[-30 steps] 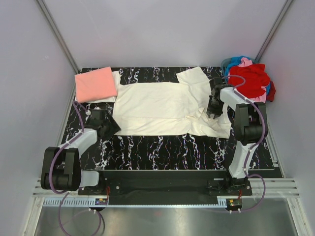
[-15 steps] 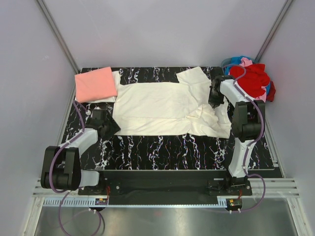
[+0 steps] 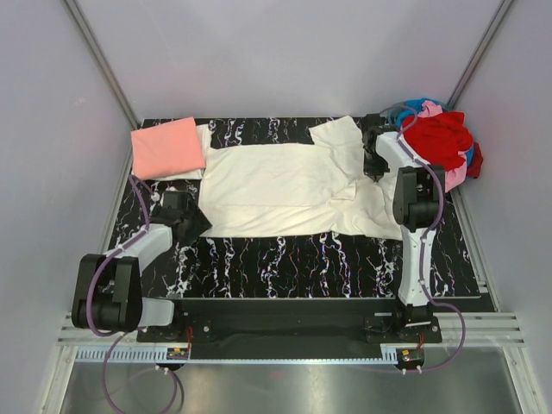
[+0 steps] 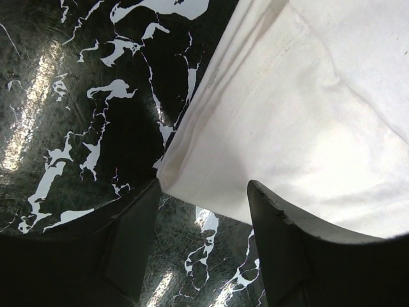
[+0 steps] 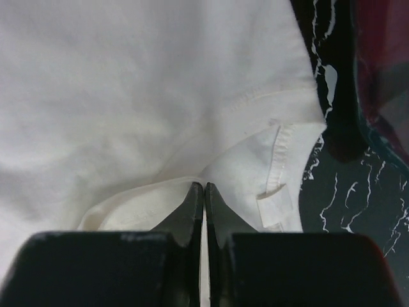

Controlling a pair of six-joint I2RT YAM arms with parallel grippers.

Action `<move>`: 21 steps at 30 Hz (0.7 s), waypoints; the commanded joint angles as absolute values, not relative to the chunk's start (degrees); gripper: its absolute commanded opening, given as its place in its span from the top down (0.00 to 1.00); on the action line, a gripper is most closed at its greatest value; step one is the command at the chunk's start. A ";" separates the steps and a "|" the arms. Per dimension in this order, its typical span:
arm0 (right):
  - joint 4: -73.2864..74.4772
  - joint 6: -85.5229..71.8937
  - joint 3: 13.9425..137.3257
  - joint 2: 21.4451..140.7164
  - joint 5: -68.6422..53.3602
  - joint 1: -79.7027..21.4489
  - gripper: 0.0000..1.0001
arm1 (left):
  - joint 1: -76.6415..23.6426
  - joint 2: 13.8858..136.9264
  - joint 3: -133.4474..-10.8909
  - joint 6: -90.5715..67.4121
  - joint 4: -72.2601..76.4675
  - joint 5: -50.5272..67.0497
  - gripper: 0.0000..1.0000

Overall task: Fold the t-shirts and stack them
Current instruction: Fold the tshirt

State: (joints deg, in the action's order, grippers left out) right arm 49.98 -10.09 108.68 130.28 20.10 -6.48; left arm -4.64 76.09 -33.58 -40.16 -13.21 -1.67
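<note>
The large cream t-shirt (image 3: 285, 183) lies spread across the middle of the table. My right gripper (image 3: 373, 164) is at its right end, near the collar. In the right wrist view it (image 5: 204, 187) is shut on a fold of the cream cloth (image 5: 128, 96), next to the neck label (image 5: 271, 204). My left gripper (image 3: 191, 222) is low at the shirt's near left corner. In the left wrist view it (image 4: 204, 211) is open, with the corner of the cream shirt (image 4: 287, 115) just ahead of the fingers (image 4: 281, 243).
A folded salmon-pink shirt (image 3: 168, 147) lies at the back left on a white one (image 3: 203, 138). A pile of red, pink and blue shirts (image 3: 440, 140) sits at the back right, close behind my right arm; its red cloth (image 5: 383, 57) shows in the right wrist view.
My right gripper has moved toward the back of the table with the cream cloth, and the bunched right end of the shirt has drawn flatter. The left arm has not moved.
</note>
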 commanded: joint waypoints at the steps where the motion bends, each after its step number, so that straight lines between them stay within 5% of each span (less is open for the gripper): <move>1: 49.39 -8.26 115.65 133.49 21.88 -6.33 1.00 | -5.10 77.61 -34.54 -40.34 -13.01 -3.51 0.37; 6: 46.33 -7.38 118.30 134.47 21.53 -6.33 0.99 | -5.36 77.78 -34.80 -40.43 -13.36 -3.87 0.37; 8: 45.79 -8.08 117.95 133.95 20.75 -6.33 0.77 | -5.45 78.05 -34.98 -40.43 -13.45 -3.96 0.37; 11: 46.32 -9.49 115.24 131.05 20.13 -6.24 0.17 | -5.62 77.26 -35.16 -40.52 -14.23 -4.39 0.37; 12: 46.32 -10.54 114.27 129.83 20.21 -6.33 0.12 | -5.71 76.47 -35.07 -40.52 -15.11 -4.66 0.37; 21: 46.32 -17.21 96.96 105.67 20.13 -6.42 0.01 | -6.42 68.56 -32.35 -43.42 -20.04 -5.80 0.34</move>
